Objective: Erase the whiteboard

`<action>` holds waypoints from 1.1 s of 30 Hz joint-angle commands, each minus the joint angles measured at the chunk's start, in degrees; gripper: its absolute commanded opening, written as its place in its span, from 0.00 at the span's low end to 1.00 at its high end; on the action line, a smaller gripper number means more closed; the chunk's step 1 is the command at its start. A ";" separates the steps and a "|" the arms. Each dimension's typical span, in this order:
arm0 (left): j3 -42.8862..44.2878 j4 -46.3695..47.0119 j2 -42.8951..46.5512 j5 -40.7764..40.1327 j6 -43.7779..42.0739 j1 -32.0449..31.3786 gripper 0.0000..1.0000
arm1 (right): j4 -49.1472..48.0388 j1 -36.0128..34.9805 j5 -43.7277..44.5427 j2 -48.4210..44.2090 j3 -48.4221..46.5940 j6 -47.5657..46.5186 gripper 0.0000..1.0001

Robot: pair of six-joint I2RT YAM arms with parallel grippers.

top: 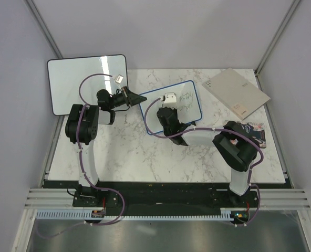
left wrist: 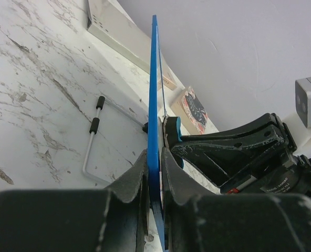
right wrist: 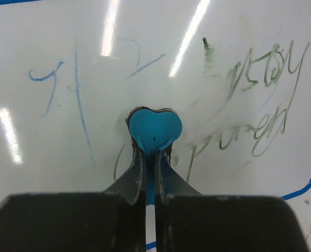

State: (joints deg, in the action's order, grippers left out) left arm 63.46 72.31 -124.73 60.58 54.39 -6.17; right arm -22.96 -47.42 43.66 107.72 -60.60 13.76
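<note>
One blue-framed whiteboard [top: 192, 107], one black-framed whiteboard [top: 82, 81], one eraser [right wrist: 155, 128], one pad [top: 237, 93], perhaps one booklet [top: 255, 131].

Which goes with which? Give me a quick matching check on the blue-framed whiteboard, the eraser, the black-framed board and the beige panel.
1 whiteboard
2 eraser
3 black-framed board
4 beige panel

A far right corner
B held in the right jaws
C edge clamped in the left jaws
D far left corner

Pairs: 1-C, 2-B, 3-D, 4-A
</note>
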 commanded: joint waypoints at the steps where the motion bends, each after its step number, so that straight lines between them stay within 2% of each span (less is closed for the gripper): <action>1: 2.02 12.68 0.19 7.54 -1.83 -2.18 0.02 | 11.62 -1.18 -14.57 6.97 2.41 2.33 0.00; 7: 2.46 14.17 -0.34 7.89 -0.16 -2.18 0.02 | 10.93 2.41 -8.07 6.28 6.27 7.06 0.00; 12: 2.28 14.35 -0.78 8.33 -0.08 -2.18 0.02 | 4.17 11.97 -10.61 -0.21 14.17 9.71 0.00; 18: 2.54 14.52 -0.96 8.15 0.36 -2.18 0.02 | 3.97 17.71 -10.00 -4.27 15.43 12.08 0.00; 23: 2.72 14.79 -0.96 8.24 0.98 -2.18 0.02 | 3.19 16.58 -16.05 -1.91 13.67 11.03 0.00; 33: 3.25 14.96 -1.84 8.51 1.60 -2.35 0.02 | 4.41 3.39 -22.47 3.11 10.16 7.43 0.00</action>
State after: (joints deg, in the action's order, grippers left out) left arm 65.10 72.71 -125.99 62.17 57.08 -6.83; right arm -31.70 -37.06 38.20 103.79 -50.15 20.40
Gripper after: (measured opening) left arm 0.163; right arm 0.033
